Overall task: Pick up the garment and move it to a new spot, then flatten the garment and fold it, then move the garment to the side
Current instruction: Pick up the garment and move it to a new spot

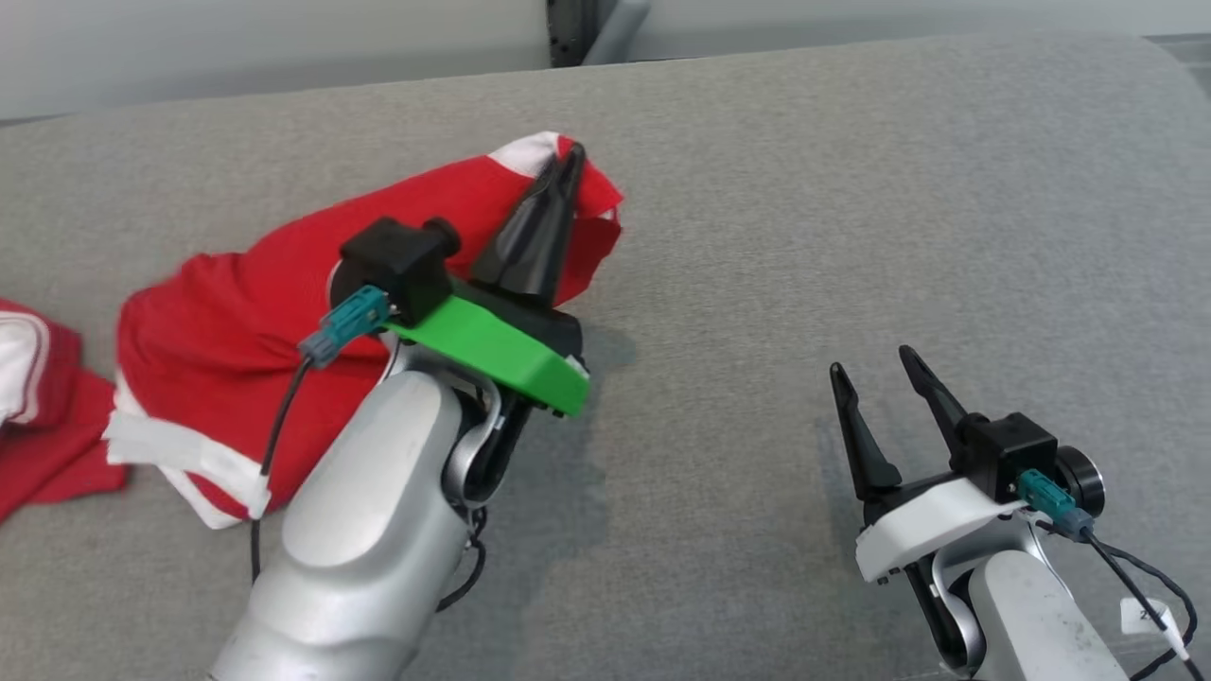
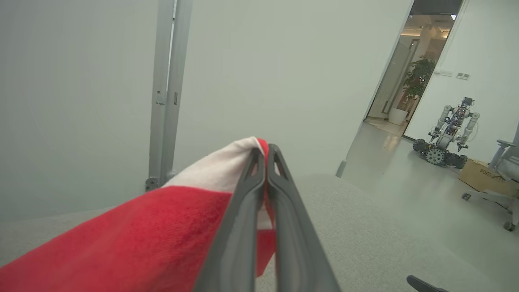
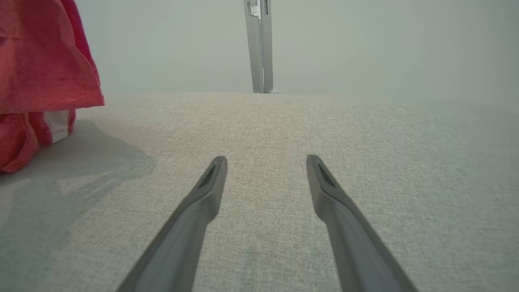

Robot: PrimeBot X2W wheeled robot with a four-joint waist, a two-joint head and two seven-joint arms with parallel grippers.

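A red garment [image 1: 236, 312] with white trim lies bunched on the left of the grey fabric surface [image 1: 804, 189]. My left gripper [image 1: 568, 161] is shut on its white-edged corner and holds that corner lifted. In the left wrist view the fingers [image 2: 265, 156] pinch the red and white cloth [image 2: 162, 227], which drapes down to the left. My right gripper [image 1: 875, 369] stands open over bare fabric at the lower right, with nothing between its fingers [image 3: 265, 162]. The hanging garment [image 3: 44, 61] shows at the right wrist view's upper left.
A second piece of red and white cloth [image 1: 33, 407] lies at the far left edge. A metal post [image 2: 166, 89] stands behind the surface by a pale wall. Beyond the right edge are a doorway, another wheeled robot [image 2: 446, 134], a cardboard box [image 2: 482, 174] and a chair.
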